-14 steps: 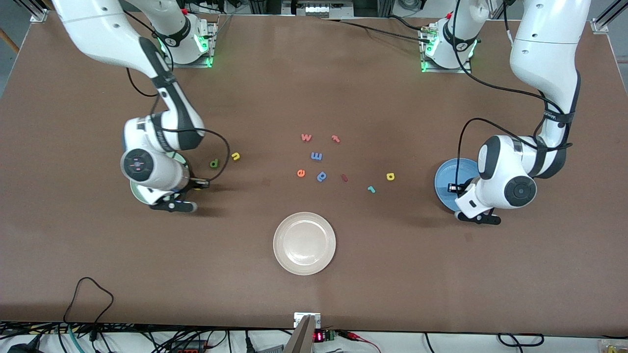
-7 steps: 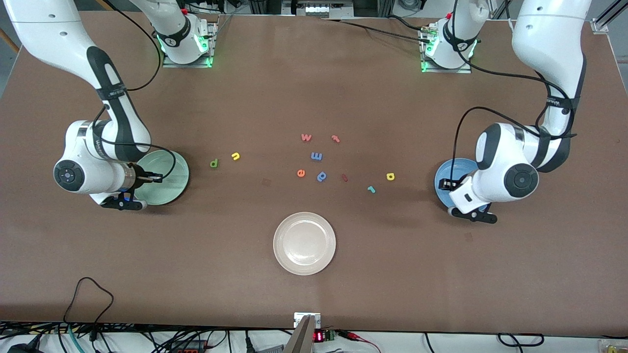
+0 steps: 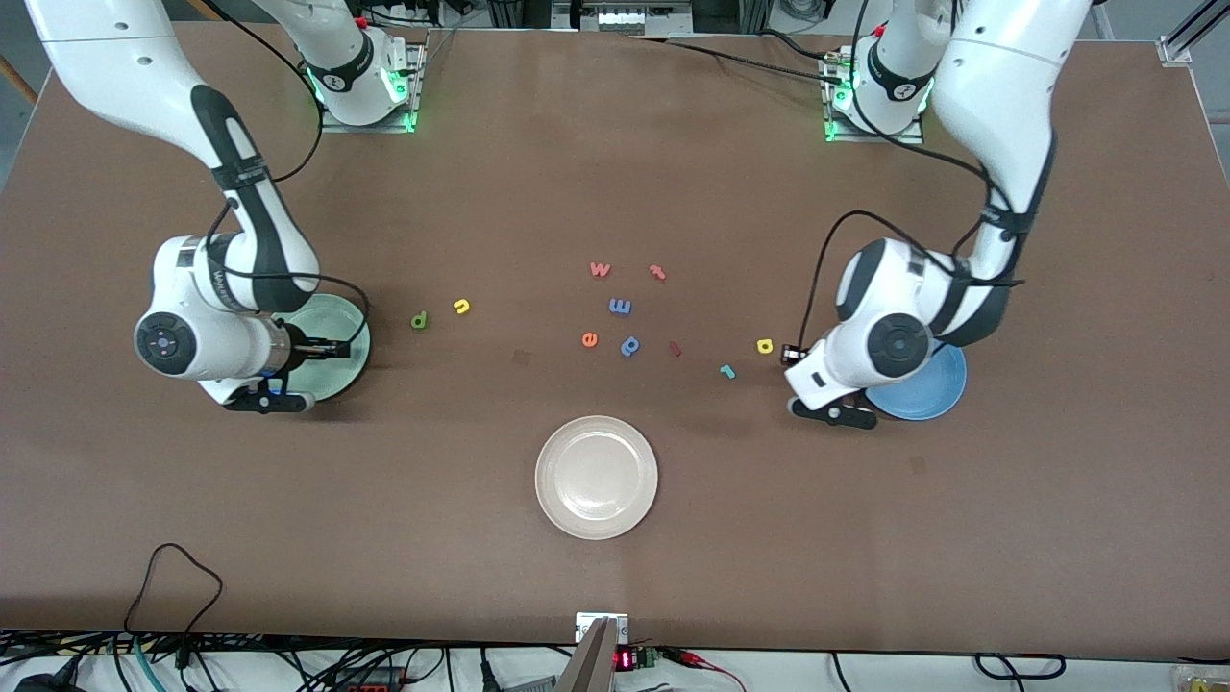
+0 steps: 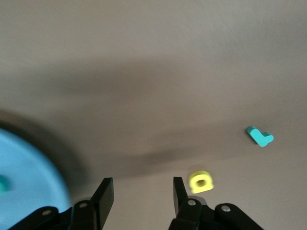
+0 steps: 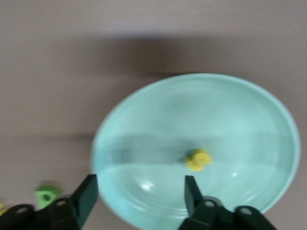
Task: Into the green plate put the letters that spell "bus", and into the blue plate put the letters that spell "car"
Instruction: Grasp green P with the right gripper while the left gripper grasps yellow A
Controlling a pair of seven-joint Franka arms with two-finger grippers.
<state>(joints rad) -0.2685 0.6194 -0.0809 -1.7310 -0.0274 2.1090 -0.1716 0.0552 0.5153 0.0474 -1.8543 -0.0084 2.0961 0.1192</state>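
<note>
The small yellow foam letter a (image 3: 765,346) lies flat on the brown table (image 3: 615,173), in the middle band of the front view, toward the left arm's end. It is almost round, so I judge that its axis matters little. My left gripper (image 3: 791,356) is just beside it, jaws apart and empty. In the left wrist view the letter sits just outside one finger (image 4: 179,190), not between the two, so I must shift sideways. The round bright blue plate (image 3: 937,399) is near. My right gripper (image 3: 332,350) hangs over the pale mint-green plate (image 3: 352,325), jaws apart, the yellow s (image 5: 198,159) lying in it.
</note>
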